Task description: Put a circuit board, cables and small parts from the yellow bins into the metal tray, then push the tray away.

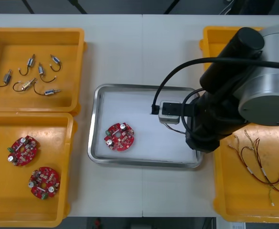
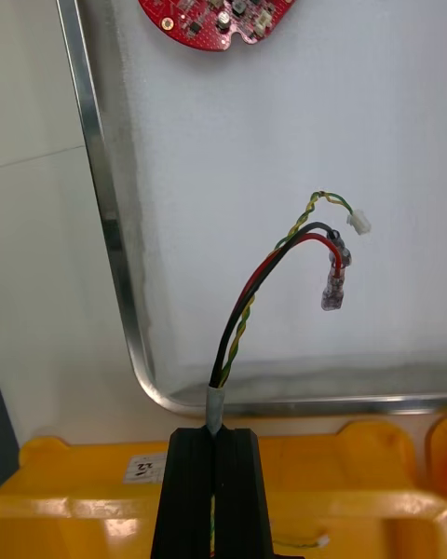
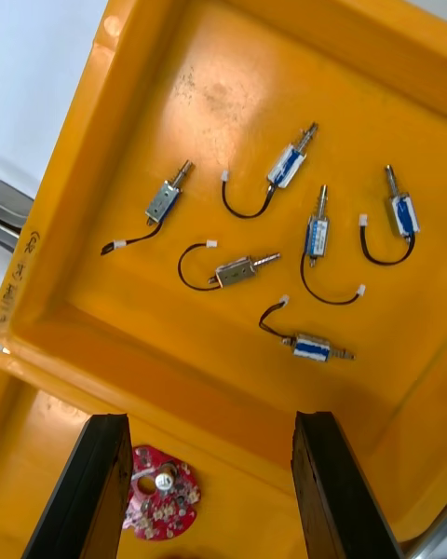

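Nearest the robot, the near-left yellow bin (image 1: 1, 191) holds two spare boards (image 1: 23, 150), and the near-right yellow bin (image 1: 239, 191) holds a tangle of loose cables (image 1: 258, 162). Between them lies the metal tray (image 1: 144, 164), white inside, with one circuit board (image 1: 119, 136) flat on its floor toward its left side, so the board step looks done.

The cable step is in hand. The right arm (image 1: 234, 95) reaches over the tray's right edge. The right gripper (image 2: 216, 433) is clamped on a cable bundle (image 2: 270, 279) of black, red and twisted yellow-green strands. Its fingers stand almost together, parted only by the thin taped stem between them. The fingertips hang above the place where the bin meets the tray's rim. The bundle arches beyond them over the tray's floor, its connector ends well apart from the board. Whether those ends touch the floor cannot be told. On this showing, the cables still need to be carried farther in over the tray and let go there.

Farther off, the small metal parts (image 1: 40, 70) lie scattered in the far-left yellow bin (image 1: 67, 47). None of them is in the tray, so that step is left, as is the push. The left gripper (image 3: 209, 417) hovers above that bin with its fingers wide apart, holding nothing and touching nothing.
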`<state>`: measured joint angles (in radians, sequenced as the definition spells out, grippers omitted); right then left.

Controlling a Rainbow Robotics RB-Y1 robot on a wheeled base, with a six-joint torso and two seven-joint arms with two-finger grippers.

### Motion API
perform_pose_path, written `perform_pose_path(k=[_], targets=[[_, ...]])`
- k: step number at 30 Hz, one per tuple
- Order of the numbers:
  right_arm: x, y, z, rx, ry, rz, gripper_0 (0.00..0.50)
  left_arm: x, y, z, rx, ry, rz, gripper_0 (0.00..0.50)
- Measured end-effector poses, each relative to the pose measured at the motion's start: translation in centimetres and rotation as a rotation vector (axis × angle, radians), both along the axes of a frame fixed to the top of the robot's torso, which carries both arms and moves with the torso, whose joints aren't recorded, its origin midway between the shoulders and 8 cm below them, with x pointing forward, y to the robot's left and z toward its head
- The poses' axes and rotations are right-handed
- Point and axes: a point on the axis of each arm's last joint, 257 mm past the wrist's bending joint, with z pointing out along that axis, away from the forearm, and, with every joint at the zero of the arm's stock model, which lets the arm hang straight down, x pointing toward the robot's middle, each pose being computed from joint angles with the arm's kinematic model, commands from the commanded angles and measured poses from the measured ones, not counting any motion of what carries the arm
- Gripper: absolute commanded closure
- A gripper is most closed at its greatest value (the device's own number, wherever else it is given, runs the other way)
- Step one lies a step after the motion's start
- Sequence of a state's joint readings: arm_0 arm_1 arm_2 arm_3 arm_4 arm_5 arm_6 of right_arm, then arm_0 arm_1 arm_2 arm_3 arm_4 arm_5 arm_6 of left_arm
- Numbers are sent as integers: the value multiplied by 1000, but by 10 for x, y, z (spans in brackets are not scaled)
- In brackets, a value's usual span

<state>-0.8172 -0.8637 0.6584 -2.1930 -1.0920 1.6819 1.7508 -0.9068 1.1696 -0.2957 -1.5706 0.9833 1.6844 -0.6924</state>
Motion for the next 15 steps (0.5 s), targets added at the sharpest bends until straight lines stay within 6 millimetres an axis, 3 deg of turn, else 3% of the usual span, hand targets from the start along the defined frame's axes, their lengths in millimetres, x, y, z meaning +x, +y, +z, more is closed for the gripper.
perform_pose_path(k=[5,9,15], targets=[[13,17,-21,-29,-1,102,500,20,6,-6,-1,-28,-45,0],[21,26,-38,-31,-12,111,500,39,10,-12,67,-45,-189,0],[29,35,-63,-52,-47,176,500,60,23,-36,189,-40,-347,0]])
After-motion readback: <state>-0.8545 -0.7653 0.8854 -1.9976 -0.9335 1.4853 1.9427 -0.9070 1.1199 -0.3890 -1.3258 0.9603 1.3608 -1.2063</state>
